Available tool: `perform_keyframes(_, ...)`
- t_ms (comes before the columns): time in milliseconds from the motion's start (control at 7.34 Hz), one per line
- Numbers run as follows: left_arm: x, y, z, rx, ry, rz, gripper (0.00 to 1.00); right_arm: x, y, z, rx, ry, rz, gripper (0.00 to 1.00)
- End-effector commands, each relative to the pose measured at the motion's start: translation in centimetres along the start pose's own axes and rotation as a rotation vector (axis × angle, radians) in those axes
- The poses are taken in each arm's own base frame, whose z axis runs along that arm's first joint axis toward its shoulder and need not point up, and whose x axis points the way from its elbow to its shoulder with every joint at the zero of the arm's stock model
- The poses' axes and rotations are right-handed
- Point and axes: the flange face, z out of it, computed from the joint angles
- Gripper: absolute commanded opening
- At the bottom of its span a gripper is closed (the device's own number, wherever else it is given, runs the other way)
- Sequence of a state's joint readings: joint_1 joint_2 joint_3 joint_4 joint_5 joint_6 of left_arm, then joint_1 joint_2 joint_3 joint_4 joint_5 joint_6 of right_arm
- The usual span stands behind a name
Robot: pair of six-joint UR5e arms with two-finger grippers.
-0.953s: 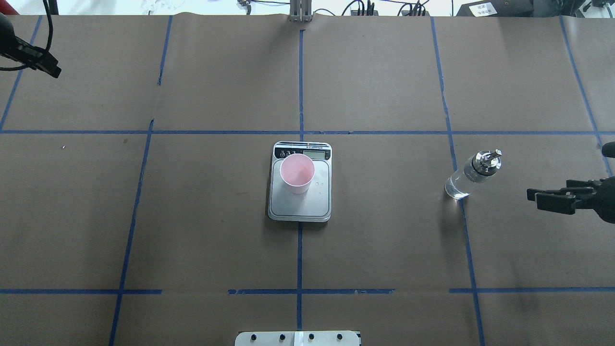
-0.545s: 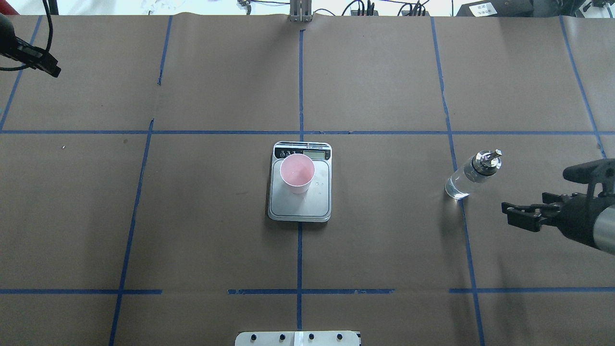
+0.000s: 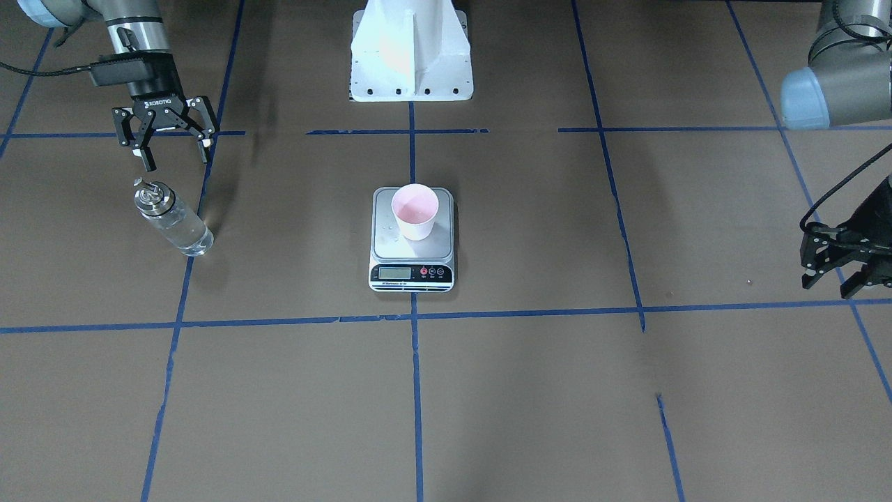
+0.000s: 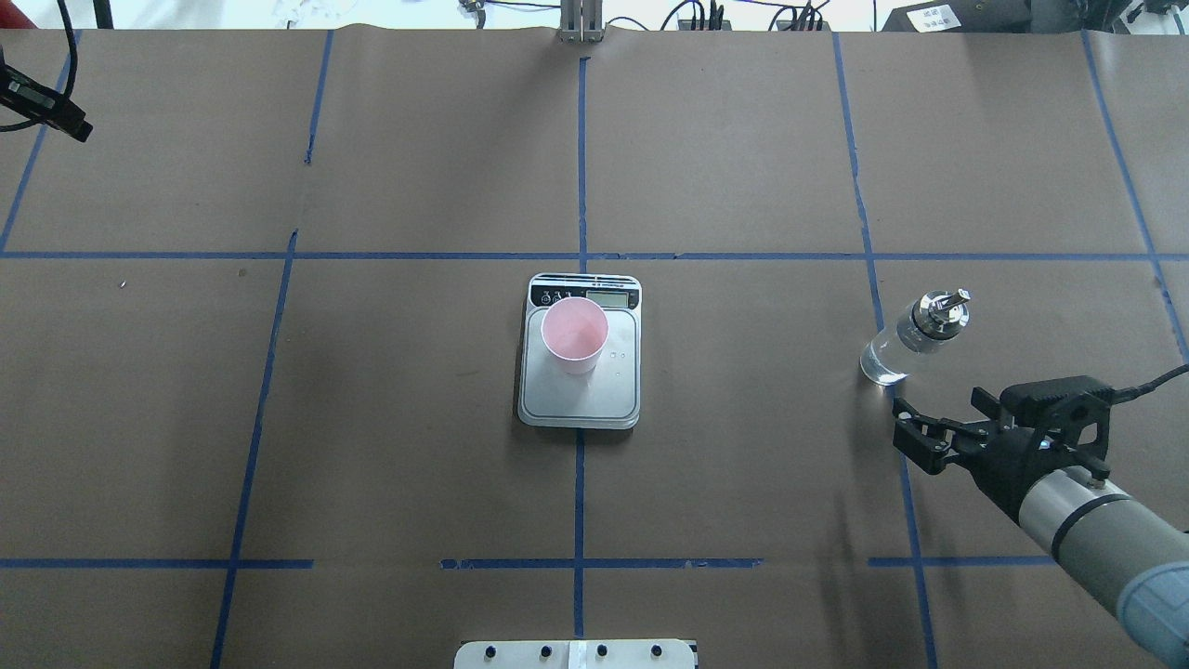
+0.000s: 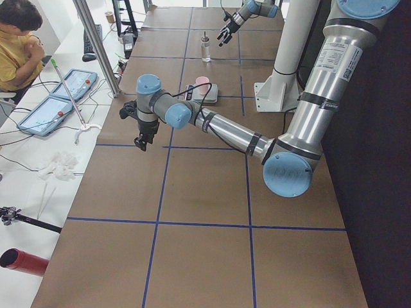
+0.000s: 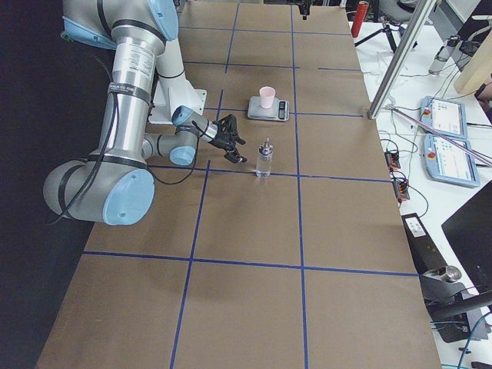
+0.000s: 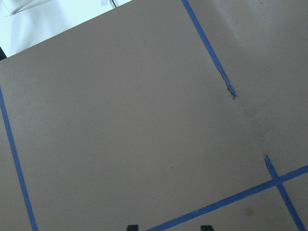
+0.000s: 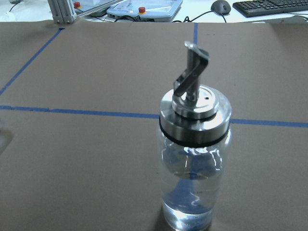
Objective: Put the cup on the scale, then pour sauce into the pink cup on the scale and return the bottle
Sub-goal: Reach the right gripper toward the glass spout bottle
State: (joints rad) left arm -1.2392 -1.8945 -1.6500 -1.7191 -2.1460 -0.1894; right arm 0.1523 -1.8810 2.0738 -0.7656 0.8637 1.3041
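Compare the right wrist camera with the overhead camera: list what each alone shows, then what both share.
Only the right wrist view: the angled spout on the shiny silver cap in close detail, and a black keyboard beyond the table. Only the overhead: the pale pink tapered cup standing on the flat silver-grey scale, and the open right gripper, touching nothing. Both: the small clear glass bottle, upright on brown paper.

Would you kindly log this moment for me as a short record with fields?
cup: upright on the scale's plate
scale: central, display facing away from the robot
bottle: upright, ungrasped, on the robot's right
right tool: open, near the bottle on the robot's side, not touching it
left tool: open, empty, far off on the robot's left
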Motion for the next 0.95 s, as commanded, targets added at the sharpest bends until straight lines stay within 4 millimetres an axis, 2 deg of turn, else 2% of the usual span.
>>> perform_keyframes(0, -0.2, -0.1, -0.3, 0.005, -0.002, -0.003, 0.54, 0.0, 1.2, 1.9, 0.093, 0.044, 0.006, 0.99)
perform_keyframes(136, -0.2, -0.1, -0.3, 0.005, -0.002, -0.003, 0.54, 0.4, 2.1, 3.2, 0.131, 0.070, -0.007, 0.99)
perform_keyframes(272, -0.2, -0.2, -0.5, 0.008, -0.003, -0.004, 0.54, -0.1, 2.7, 4.3, 0.158, 0.078, 0.018, 0.99)
perform_keyframes(817, -0.4, -0.5, -0.8, 0.014, -0.006, -0.007, 0.54, 0.9, 3.2, 5.1, 0.217, 0.109, 0.004, 0.99)
